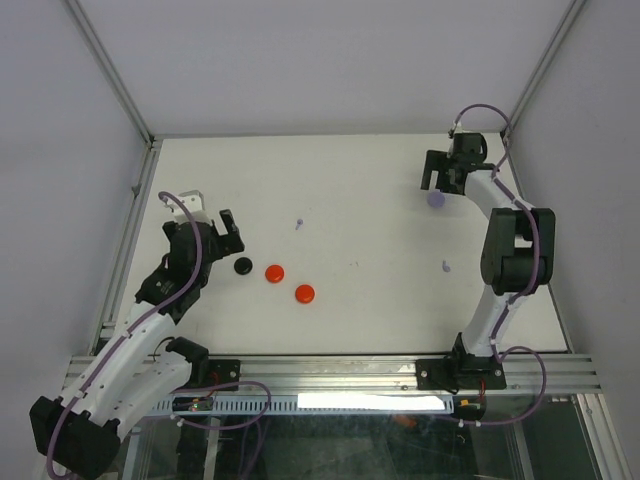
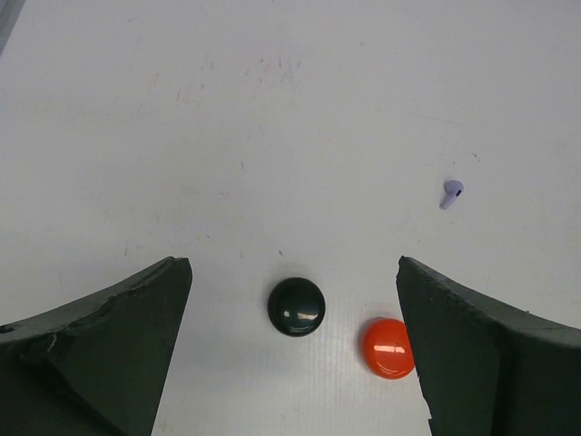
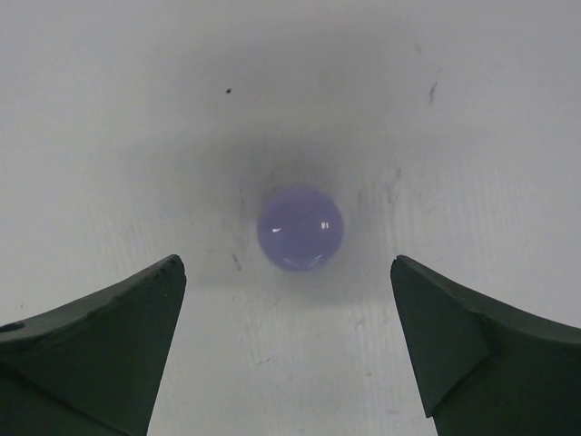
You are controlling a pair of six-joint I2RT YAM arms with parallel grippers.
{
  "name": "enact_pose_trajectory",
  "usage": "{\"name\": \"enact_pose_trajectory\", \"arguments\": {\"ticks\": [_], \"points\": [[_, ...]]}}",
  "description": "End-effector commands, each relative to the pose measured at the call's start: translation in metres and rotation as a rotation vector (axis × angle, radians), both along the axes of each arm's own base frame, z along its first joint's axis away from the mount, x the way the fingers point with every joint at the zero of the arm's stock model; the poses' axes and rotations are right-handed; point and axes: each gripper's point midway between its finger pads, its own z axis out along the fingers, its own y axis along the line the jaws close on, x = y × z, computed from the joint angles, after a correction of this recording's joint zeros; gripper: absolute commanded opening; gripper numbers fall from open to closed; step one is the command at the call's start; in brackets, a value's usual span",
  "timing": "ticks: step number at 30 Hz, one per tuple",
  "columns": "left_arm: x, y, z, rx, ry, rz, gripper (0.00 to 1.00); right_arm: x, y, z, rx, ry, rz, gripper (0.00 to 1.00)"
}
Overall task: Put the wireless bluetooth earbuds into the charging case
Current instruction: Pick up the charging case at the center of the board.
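Over the white table [image 1: 380,200], left gripper [image 2: 292,265] and right gripper [image 3: 289,263] are held agape, empty. Approach is judged underway; the lavender disc under the right gripper must be pinched next.

Four round discs are visible: one black disc [image 1: 242,265], one red disc [image 1: 274,272], a second red disc [image 1: 304,293] and one lavender disc [image 1: 435,198]. Two earbuds show: a lavender earbud [image 1: 299,224] and a second lavender earbud [image 1: 446,266].

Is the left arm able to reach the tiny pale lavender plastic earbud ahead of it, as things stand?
Probably yes. The left gripper is open, the earbud lies alone ahead, and the black round disc and red round disc sit nearer, off that path.
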Motion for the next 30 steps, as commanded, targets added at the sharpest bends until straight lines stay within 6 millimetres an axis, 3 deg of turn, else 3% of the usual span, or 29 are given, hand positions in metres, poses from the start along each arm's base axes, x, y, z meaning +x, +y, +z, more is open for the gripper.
{"name": "enact_pose_trajectory", "arguments": {"ticks": [1,10,17,30], "points": [[0.009,0.000,0.018,-0.003,-0.089,-0.042,0.99,0.029,-0.005,0.015,0.035,-0.056,0.122,0.99],[0.020,0.000,0.011,-0.102,-0.057,-0.063,0.99,0.032,0.002,-0.013,0.050,0.033,0.301,0.99],[0.021,-0.007,0.012,-0.142,-0.079,-0.095,0.99,0.028,-0.003,-0.038,0.012,0.089,0.339,0.96],[0.024,-0.019,0.006,-0.176,-0.067,-0.151,0.99,0.010,0.014,-0.064,-0.010,0.169,0.397,0.70]]}}
